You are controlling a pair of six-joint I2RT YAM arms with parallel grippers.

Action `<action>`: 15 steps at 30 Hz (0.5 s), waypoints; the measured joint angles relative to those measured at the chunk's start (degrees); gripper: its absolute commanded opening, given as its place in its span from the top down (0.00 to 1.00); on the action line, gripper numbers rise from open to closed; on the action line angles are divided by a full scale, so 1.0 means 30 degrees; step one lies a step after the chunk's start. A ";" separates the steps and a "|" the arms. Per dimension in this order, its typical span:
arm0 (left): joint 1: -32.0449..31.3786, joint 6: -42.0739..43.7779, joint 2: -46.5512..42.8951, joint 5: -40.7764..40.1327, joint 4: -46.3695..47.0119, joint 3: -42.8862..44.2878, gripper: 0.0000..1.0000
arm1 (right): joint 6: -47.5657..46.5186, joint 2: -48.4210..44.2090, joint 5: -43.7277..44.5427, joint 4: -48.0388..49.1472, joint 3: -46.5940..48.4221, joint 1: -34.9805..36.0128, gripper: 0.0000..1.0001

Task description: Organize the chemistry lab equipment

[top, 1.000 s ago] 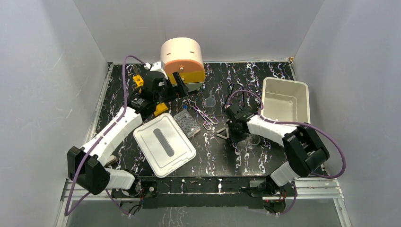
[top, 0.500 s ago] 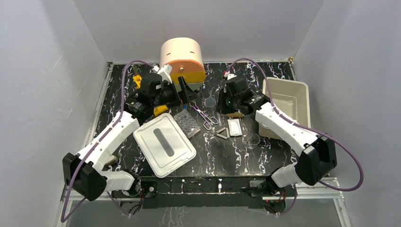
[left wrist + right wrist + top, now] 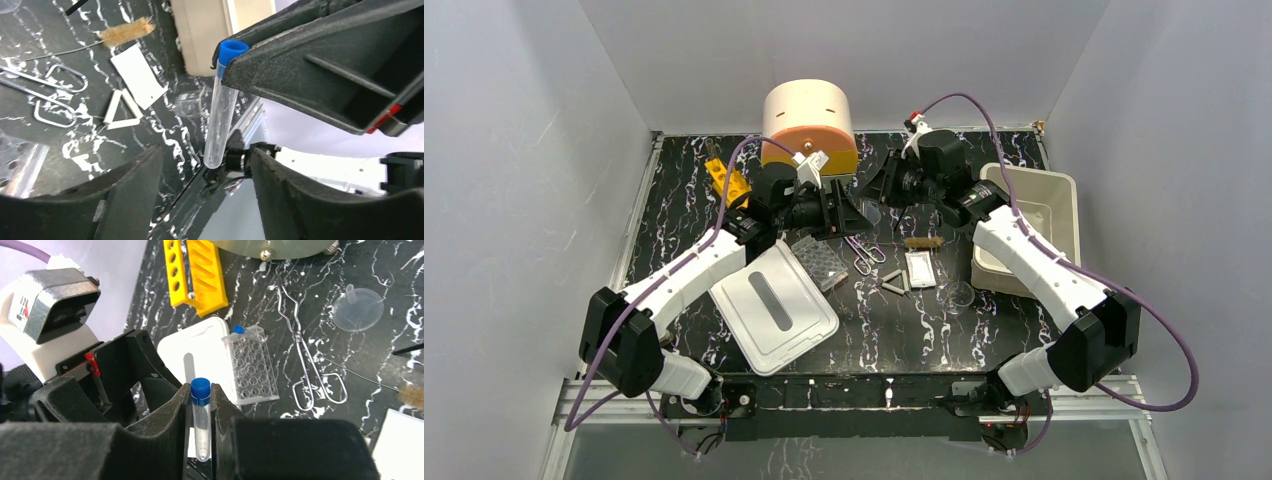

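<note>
My right gripper (image 3: 879,190) is shut on a clear tube with a blue cap (image 3: 200,415), gripped just below the cap, above the table in front of the drawer unit. My left gripper (image 3: 848,208) is open and faces it. In the left wrist view the tube (image 3: 222,105) hangs in the gap between my left gripper's (image 3: 205,200) spread fingers, touching neither. On the table lie the yellow rack (image 3: 727,180), well plate (image 3: 820,260), scissors (image 3: 861,250), white triangle (image 3: 894,282), slide (image 3: 919,268), brush (image 3: 921,242) and a clear dish (image 3: 958,294).
The white bin (image 3: 1034,215) stands at the right. Its grey-slotted lid (image 3: 771,303) lies front left. The round peach-orange drawer unit (image 3: 809,125) stands at the back, just behind both grippers. A clear round funnel (image 3: 357,310) lies near the scissors.
My right arm has risen from the table near the triangle and swung back toward the drawer unit. My left gripper has swung right to meet it.
</note>
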 measured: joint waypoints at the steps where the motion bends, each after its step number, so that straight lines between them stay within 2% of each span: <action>1: 0.0000 -0.0124 0.0044 0.0146 0.0321 -0.0007 0.51 | 0.0219 0.0000 -0.0328 0.0211 0.0000 -0.0168 0.76; 3: 0.0000 -0.0452 0.0066 0.0350 0.0925 -0.0007 0.66 | 0.0656 -0.0007 -0.0925 0.0590 -0.0022 -0.0597 0.76; 5: 0.0007 -0.0517 0.0080 0.0444 0.1282 -0.0007 0.72 | 0.1100 -0.0007 -0.1421 0.1027 -0.0138 -0.1056 0.76; 9: 0.0015 -0.0262 0.0415 0.0444 0.1013 0.0313 0.72 | 0.1763 -0.0022 -0.2208 0.1486 -0.0401 -0.1698 0.76; 15: 0.0015 -0.0350 0.1137 0.1319 0.1712 0.1122 0.67 | 0.2317 -0.0044 -0.3075 0.1792 -0.0466 -0.2011 0.76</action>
